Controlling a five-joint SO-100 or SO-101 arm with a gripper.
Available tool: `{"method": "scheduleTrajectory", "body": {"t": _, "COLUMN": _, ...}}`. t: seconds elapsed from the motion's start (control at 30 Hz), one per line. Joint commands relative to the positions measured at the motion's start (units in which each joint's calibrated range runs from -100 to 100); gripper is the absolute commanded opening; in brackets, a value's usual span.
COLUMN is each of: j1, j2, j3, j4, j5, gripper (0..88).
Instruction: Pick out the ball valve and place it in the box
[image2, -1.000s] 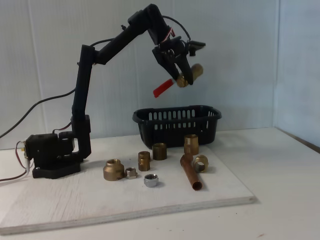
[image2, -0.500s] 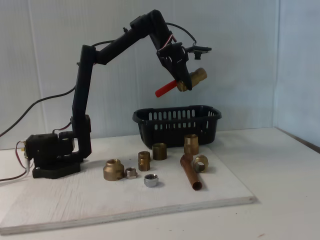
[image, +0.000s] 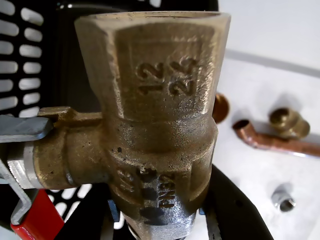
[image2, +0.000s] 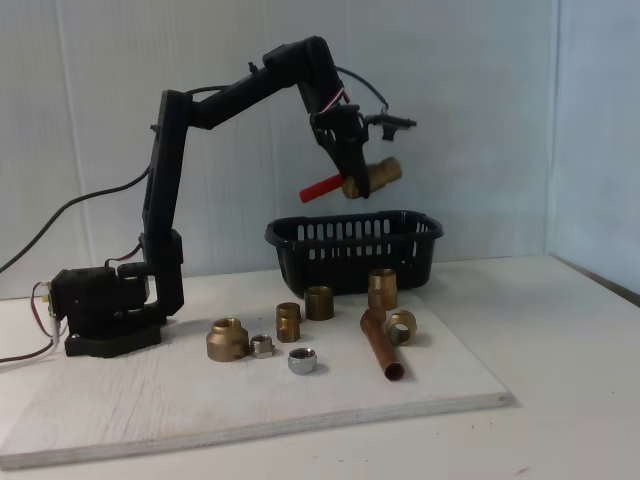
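Brass fittings (image2: 228, 339) on white board (image2: 150, 405); copper pipe (image2: 382, 346) beside 'em.

In the fixed view, the ball valve (image2: 372, 176) hangs above the box (image2: 354, 251), fittings (image2: 303, 330) in front.

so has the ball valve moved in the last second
Yes. In the fixed view the ball valve sits lower, closer to the box rim, held in the gripper.

One red-handled brass ball valve (image2: 368, 176), one black slotted plastic basket (image2: 354, 250), one copper pipe piece (image2: 381, 347), five plain brass couplings (image2: 228, 339), two silvery metal nuts (image2: 302, 361).
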Motion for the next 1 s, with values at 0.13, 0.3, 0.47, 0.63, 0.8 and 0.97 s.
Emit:
{"method": "scheduleTrajectory", "body": {"t": 0.13, "j1": 0.02, "j2": -1.68, "j3": -0.65, "j4": -2.51, "j5": -2.14, "gripper": 0.8}}
{"method": "scheduleTrajectory", "body": {"t": 0.3, "j1": -0.12, "j2": -1.6, "j3": -0.47, "j4": -2.25, "j5": -3.23, "gripper": 0.8}}
{"method": "scheduleTrajectory", "body": {"t": 0.47, "j1": -1.9, "j2": -0.41, "j3": 2.42, "j4": -2.94, "j5": -3.28, "gripper": 0.8}}
{"method": "scheduleTrajectory", "body": {"t": 0.63, "j1": -3.08, "j2": 3.4, "j3": 1.7, "j4": -3.37, "j5": -3.28, "gripper": 0.8}}
{"method": "scheduleTrajectory", "body": {"t": 0.8, "j1": -3.52, "j2": 6.96, "j3": 2.33, "j4": -6.29, "j5": -3.28, "gripper": 0.7}}
{"method": "scheduleTrajectory", "body": {"t": 0.97, "j1": -3.59, "j2": 7.9, "j3": 1.79, "j4": -6.47, "j5": -3.28, "gripper": 0.7}}
